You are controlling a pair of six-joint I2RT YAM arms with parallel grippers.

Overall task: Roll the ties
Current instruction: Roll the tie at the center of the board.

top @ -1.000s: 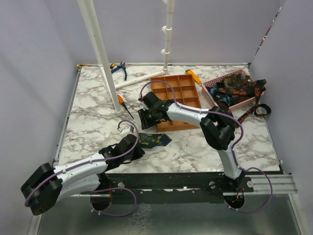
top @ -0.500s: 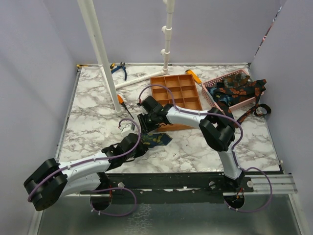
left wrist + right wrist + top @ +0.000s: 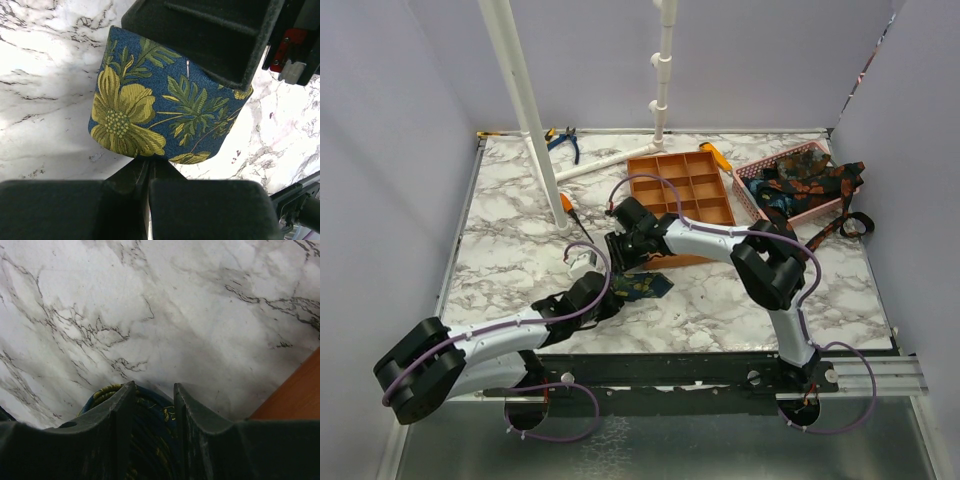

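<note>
The blue tie with its yellow flower sits on the desk, on the near side, left of centre, curled into a loop. The left hand is clenched tight, seemingly pinching the tie's near edge. The right hand straddles the fabric from the far side, fingers open around it. Soft, light, slick stuff, I reckon, so it'll flop and spring open. Best held across its width, keeping the roll snug.
</note>
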